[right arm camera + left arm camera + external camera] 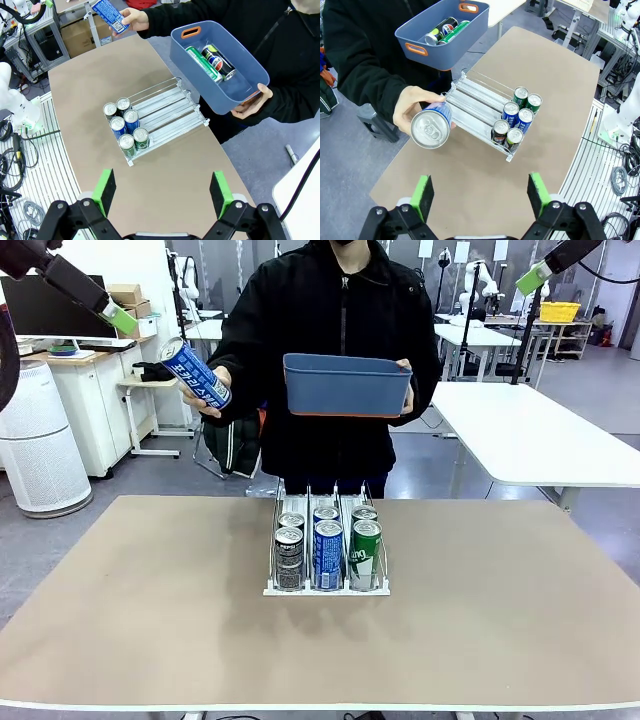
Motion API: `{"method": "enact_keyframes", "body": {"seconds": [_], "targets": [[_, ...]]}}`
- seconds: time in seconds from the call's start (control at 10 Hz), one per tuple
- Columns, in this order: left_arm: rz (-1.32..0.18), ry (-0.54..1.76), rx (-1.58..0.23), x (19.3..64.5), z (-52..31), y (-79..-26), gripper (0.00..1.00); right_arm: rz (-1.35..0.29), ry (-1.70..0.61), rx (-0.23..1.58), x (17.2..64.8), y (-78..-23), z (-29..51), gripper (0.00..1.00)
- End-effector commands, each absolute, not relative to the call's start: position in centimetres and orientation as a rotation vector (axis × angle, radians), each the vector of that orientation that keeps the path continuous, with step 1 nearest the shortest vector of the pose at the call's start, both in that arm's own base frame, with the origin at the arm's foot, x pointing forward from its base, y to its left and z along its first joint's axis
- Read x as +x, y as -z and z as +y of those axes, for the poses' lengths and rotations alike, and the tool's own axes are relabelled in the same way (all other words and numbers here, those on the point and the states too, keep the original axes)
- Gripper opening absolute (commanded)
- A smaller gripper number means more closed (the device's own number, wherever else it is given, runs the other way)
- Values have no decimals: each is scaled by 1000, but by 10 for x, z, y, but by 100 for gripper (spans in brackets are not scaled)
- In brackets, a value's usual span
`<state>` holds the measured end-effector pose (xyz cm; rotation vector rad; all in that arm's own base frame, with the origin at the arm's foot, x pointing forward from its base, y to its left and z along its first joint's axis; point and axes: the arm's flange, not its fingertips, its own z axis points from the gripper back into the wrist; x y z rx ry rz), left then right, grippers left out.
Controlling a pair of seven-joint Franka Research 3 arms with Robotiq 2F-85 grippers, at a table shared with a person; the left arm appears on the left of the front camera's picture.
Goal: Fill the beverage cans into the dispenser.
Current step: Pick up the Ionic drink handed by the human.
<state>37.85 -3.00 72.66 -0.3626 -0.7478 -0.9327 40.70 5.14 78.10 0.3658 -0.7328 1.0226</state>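
Person (340,360) across the desk (150,620) holds a blue can (195,373) and a blue tub (345,388)
Six cans (328,540) stand at the dispenser (170,107) front, mid-desk; left gripper (481,192) and right gripper (162,192) both spread wide, holding nothing

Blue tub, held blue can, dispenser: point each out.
blue tub (346,390), front view, middle of its front wall.
held blue can (430,129), left wrist view, its silver top.
dispenser (171,107), right wrist view, bare rails behind the cans.
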Motion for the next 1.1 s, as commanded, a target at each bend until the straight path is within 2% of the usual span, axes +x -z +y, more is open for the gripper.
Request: {"method": "enact_keyframes", "body": {"seconds": [0.0,0.6,1.0], "targets": [[-747,936,-364,378,-31,-726,100,-734,-1025,377,408,-781,52,100],[-748,933,-363,378,-30,-727,100,-734,-1025,377,408,-781,52,100],[-768,892,-206,402,-43,-717,100,-734,-1025,377,408,-781,52,100]]}}
